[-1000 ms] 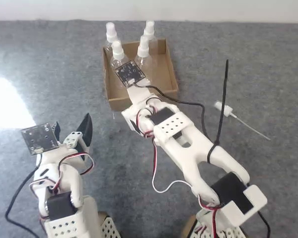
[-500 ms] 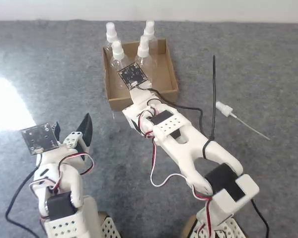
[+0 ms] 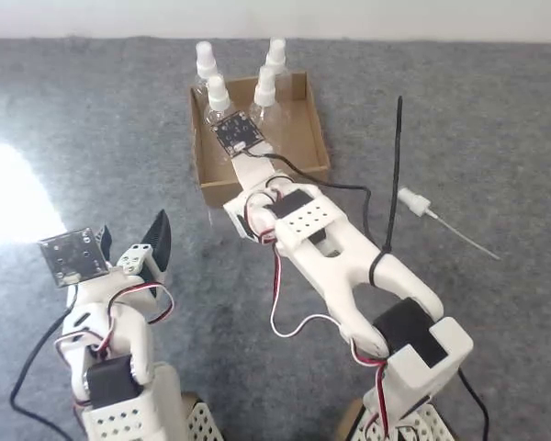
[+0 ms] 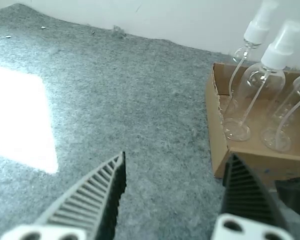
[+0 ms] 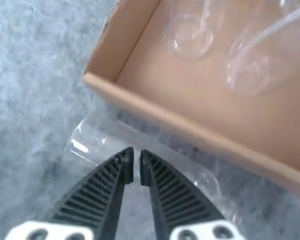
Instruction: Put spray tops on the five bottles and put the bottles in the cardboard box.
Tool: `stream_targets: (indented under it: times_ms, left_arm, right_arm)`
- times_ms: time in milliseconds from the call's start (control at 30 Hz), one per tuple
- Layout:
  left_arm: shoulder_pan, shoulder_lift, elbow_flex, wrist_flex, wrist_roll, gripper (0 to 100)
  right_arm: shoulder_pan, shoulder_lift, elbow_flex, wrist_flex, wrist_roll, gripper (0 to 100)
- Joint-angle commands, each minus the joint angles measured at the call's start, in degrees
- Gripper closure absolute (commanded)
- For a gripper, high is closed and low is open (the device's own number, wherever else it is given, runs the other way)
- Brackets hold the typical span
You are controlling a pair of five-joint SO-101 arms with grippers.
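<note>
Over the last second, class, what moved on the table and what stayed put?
The right arm shifted slightly: its wrist drifted right, then back left over the front wall of the box, and its elbow shifted left. No grasp or release shows. The left arm, the four bottles in the box and the loose spray top kept their places.

Box (image 3: 219,191) tan. Bottles (image 4: 255,85) clear, spray tops (image 4: 281,46) white. Tabletop (image 3: 477,101) mottled grey. Arms (image 3: 349,266) white. Left gripper (image 4: 172,200) fingers (image 4: 97,195) black, ridged.

Matt cardboard box (image 3: 318,138), glossy clear bottles (image 4: 252,90), rough felt (image 3: 119,138)
</note>
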Motion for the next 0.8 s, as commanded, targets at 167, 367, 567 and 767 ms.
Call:
stream_targets:
  times_ms: [167, 367, 567, 767]
  left_arm:
    - [0.18, -0.79, -0.57, -1.32, 0.26, 71]
    - [0.18, -0.79, -0.57, -1.32, 0.26, 71]
    - [0.18, -0.79, -0.57, -1.32, 0.26, 71]
    - [0.18, -0.79, -0.57, -1.32, 0.26, 71]
  right_arm:
    - [0.4, -0.75, -11.69, 24.84, 1.14, 99.1]
    - [0.4, -0.84, -17.41, 33.98, 1.14, 99.1]
    - [0.31, -0.84, -24.35, 41.45, 0.97, 99.1]
    - [0.31, -0.84, -29.1, 44.53, 0.88, 99.1]
